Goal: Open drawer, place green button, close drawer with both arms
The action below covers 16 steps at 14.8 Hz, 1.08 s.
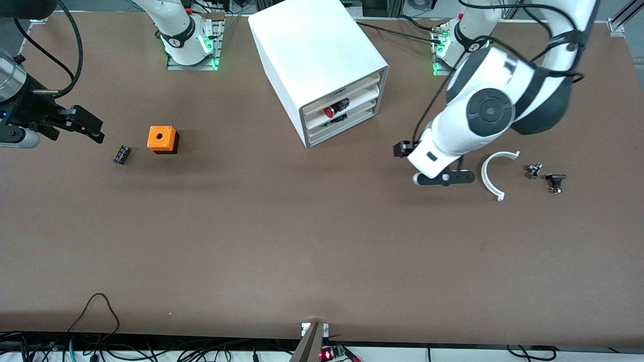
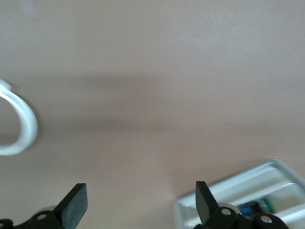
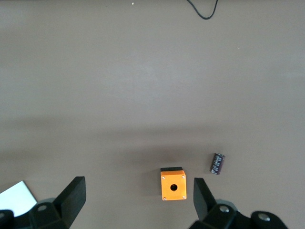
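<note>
The white cabinet (image 1: 322,60) stands at the table's back middle, its drawers all pushed in. One drawer holds a red-capped button (image 1: 334,109). The drawer (image 1: 347,120) beneath it holds a small black-and-blue body, the button (image 1: 338,119). In the left wrist view (image 2: 259,206) it shows blue with a touch of green, inside the drawer (image 2: 228,188). My left gripper (image 1: 430,165) (image 2: 140,200) is open and empty over bare table, between the cabinet and a white half ring. My right gripper (image 1: 86,123) (image 3: 138,200) is open and empty, up near the right arm's end of the table.
An orange cube with a hole (image 1: 162,139) (image 3: 173,185) and a small dark cylinder (image 1: 121,154) (image 3: 218,163) lie near my right gripper. A white half ring (image 1: 495,173) (image 2: 21,129) and two small metal parts (image 1: 533,171) (image 1: 556,182) lie toward the left arm's end.
</note>
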Motion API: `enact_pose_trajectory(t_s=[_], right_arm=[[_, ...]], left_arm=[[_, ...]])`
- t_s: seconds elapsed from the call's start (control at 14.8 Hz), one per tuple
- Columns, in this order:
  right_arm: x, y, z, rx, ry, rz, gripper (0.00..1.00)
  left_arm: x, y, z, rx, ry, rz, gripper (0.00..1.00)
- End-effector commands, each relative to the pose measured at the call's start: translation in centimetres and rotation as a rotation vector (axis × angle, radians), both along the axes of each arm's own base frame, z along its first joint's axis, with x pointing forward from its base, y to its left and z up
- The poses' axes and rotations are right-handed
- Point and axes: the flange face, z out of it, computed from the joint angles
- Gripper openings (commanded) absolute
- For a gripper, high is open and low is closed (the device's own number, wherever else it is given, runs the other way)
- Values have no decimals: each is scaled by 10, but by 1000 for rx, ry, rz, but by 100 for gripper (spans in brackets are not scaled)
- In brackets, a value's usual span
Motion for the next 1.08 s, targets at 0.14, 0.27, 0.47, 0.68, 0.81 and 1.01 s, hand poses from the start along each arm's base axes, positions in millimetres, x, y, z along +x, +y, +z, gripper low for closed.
enact_pose_trajectory(t_s=[0.14, 0.27, 0.47, 0.68, 0.81, 1.01], right_arm=[[1, -8, 5, 23, 0, 63, 100], [1, -8, 5, 23, 0, 65, 100], [0, -8, 7, 23, -1, 68, 100], [0, -8, 6, 20, 0, 66, 100], [0, -9, 6, 20, 2, 65, 100], [0, -9, 6, 17, 0, 65, 100]], left_arm=[[22, 60, 49, 30, -41, -158, 100], [28, 90, 59, 7, -47, -250, 100], [19, 134, 77, 34, -70, -230, 100], [-5, 164, 83, 0, -110, -163, 100], [-26, 179, 85, 7, -152, -147, 100], [-38, 192, 81, -62, -164, -128, 100]])
